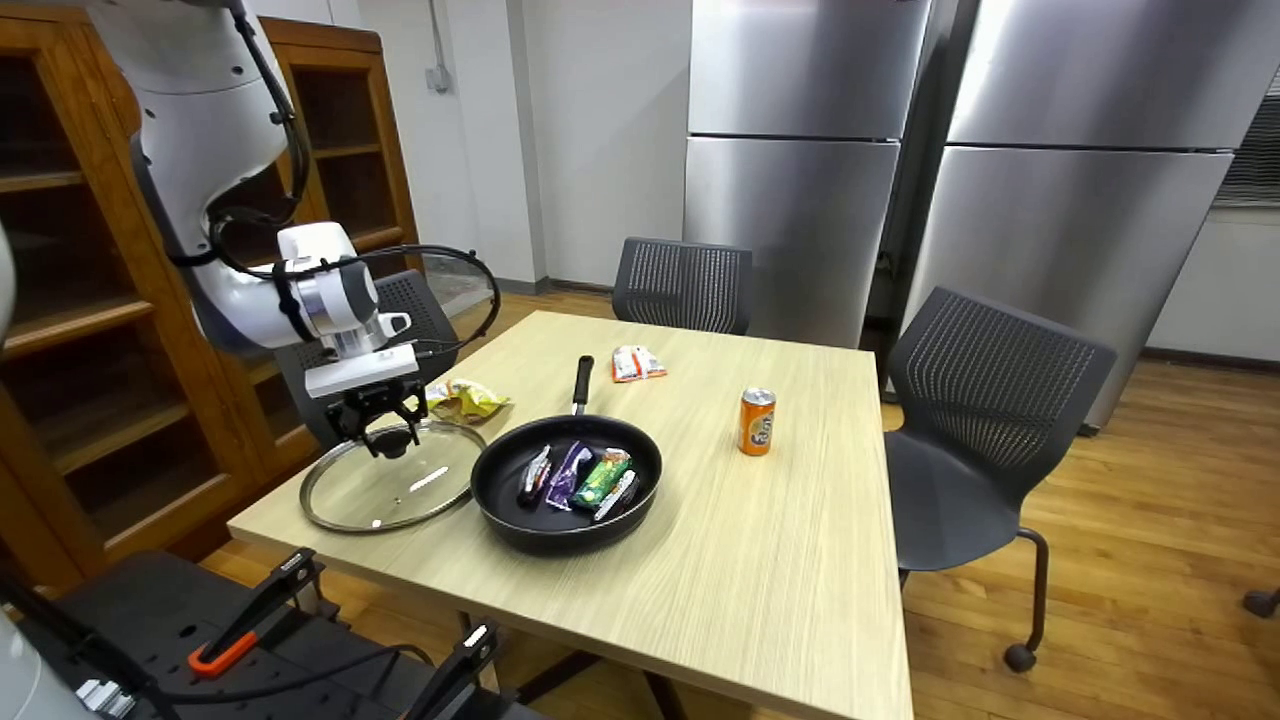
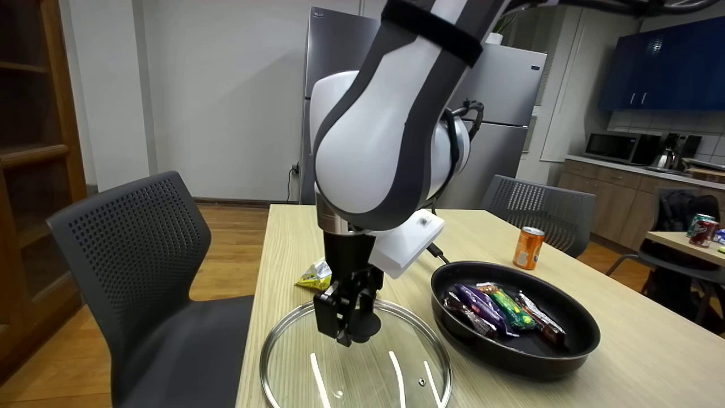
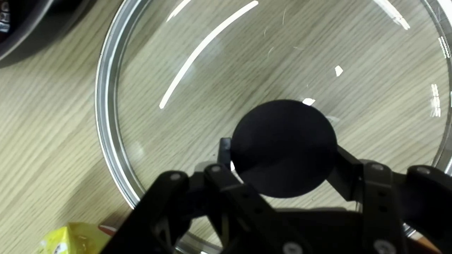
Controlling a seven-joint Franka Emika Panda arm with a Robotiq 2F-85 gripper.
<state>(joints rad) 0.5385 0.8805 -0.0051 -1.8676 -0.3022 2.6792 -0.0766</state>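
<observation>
A round glass lid [image 1: 440, 475] with a metal rim and a black knob [image 3: 284, 148] is at the table's left corner. It also shows in an exterior view [image 2: 391, 362]. My gripper [image 3: 282, 155] points down over the lid. Its two black fingers stand on either side of the knob and appear to touch it, with no clear gap. The gripper shows above the lid in both exterior views [image 1: 392, 432] [image 2: 346, 323]. I cannot tell whether the lid rests on the table or is slightly raised. The knob's stem is hidden.
A black frying pan [image 1: 565, 540] holding several wrapped bars stands beside the lid, its handle pointing away. A yellow snack bag [image 1: 468, 398] lies behind the lid. A white-and-orange packet [image 1: 636, 364] and an orange can [image 1: 757, 422] are on the wooden table [image 1: 800, 560]. Grey chairs surround it.
</observation>
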